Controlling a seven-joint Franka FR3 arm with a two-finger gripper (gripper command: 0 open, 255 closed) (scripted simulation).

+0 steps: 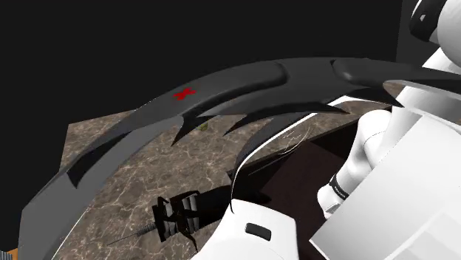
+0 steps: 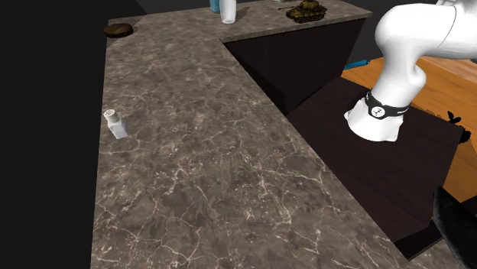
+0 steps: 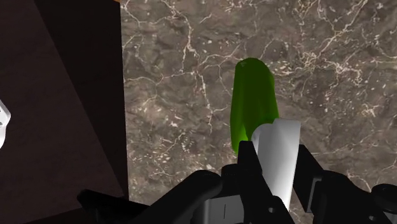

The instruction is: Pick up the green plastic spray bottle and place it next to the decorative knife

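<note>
Zero slack in the pincer (image 3: 275, 167): clamped on the green spray bottle (image 3: 254, 102) by its white end, green body poking out ahead, marbled counter (image 3: 178, 63) beyond. Probably light, stiff, slick plastic; safer gripped mid-body.

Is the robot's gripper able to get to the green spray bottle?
Probably yes: the green spray bottle sits right at the gripper, and nothing stands between them.

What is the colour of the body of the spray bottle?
Glossy green; the spray bottle shows best in the wrist view, its head white.
</note>
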